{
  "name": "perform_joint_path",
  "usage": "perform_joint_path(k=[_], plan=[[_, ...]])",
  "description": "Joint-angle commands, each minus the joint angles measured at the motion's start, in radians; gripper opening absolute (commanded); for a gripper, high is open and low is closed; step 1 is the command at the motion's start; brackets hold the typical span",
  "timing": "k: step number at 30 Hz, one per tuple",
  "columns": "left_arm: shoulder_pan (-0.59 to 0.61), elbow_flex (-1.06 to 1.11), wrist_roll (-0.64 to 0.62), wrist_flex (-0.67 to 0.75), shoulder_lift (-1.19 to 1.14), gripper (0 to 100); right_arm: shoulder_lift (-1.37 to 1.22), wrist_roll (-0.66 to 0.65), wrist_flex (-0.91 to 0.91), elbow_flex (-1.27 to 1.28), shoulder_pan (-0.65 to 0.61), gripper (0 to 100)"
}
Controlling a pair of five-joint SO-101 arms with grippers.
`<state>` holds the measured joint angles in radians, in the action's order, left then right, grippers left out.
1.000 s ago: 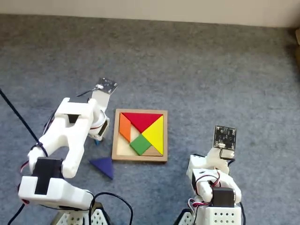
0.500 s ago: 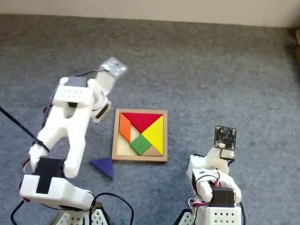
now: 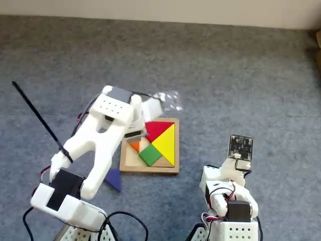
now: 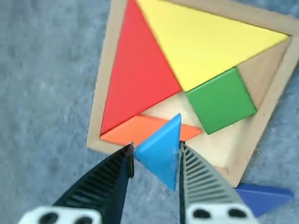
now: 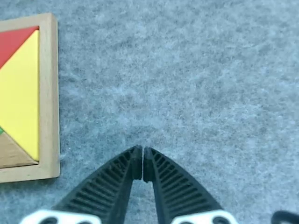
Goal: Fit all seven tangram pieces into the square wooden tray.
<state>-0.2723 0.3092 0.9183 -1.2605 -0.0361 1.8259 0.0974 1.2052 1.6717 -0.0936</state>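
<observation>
Tangram's dark blue triangle (image 3: 115,181) lies on the tabletop (image 3: 225,75), just off the near left corner of the square wooden tray (image 3: 150,169). The right gripper (image 5: 142,163), fingers pressed together on nothing, sits over open tabletop right of the tray. Bare tray floor shows along its near left side beside the orange piece (image 4: 135,130); above it the left gripper (image 4: 154,151) clamps a light blue triangle (image 4: 161,149).

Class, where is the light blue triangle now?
Left wrist view: light blue triangle held in the left gripper, over the orange piece by the tray rim.
</observation>
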Motion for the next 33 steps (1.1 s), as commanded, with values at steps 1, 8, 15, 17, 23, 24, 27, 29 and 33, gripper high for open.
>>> perform_joint_path(k=[1, 8, 15, 17, 23, 24, 27, 29, 33], plan=[[-0.053, -0.047, 0.092, -0.002, 0.004, 8, 0.012, 0.008, 0.004, 0.119, 0.010, 2.5], [-0.084, -0.045, 0.107, -0.002, 0.001, 13, 0.012, 0.008, 0.004, 0.119, 0.010, 2.5], [-0.074, -0.047, 0.015, 0.043, 0.002, 20, 0.012, 0.008, 0.004, 0.119, 0.010, 2.5], [-0.074, -0.048, 0.011, 0.043, 0.005, 20, 0.012, 0.008, 0.004, 0.119, 0.010, 2.5], [-0.064, -0.048, -0.043, 0.041, 0.013, 20, 0.012, 0.008, 0.004, 0.119, 0.010, 2.5], [-0.062, -0.048, -0.069, 0.041, 0.013, 20, 0.012, 0.008, 0.004, 0.119, 0.010, 2.5], [-0.051, -0.041, -0.147, 0.037, 0.013, 20, 0.012, 0.008, 0.004, 0.119, 0.010, 2.5], [-0.047, -0.025, -0.206, 0.028, 0.013, 20, 0.012, 0.008, 0.004, 0.119, 0.010, 2.5], [-0.027, 0.008, -0.316, 0.028, 0.015, 20, 0.012, 0.008, 0.004, 0.119, 0.010, 2.5]])
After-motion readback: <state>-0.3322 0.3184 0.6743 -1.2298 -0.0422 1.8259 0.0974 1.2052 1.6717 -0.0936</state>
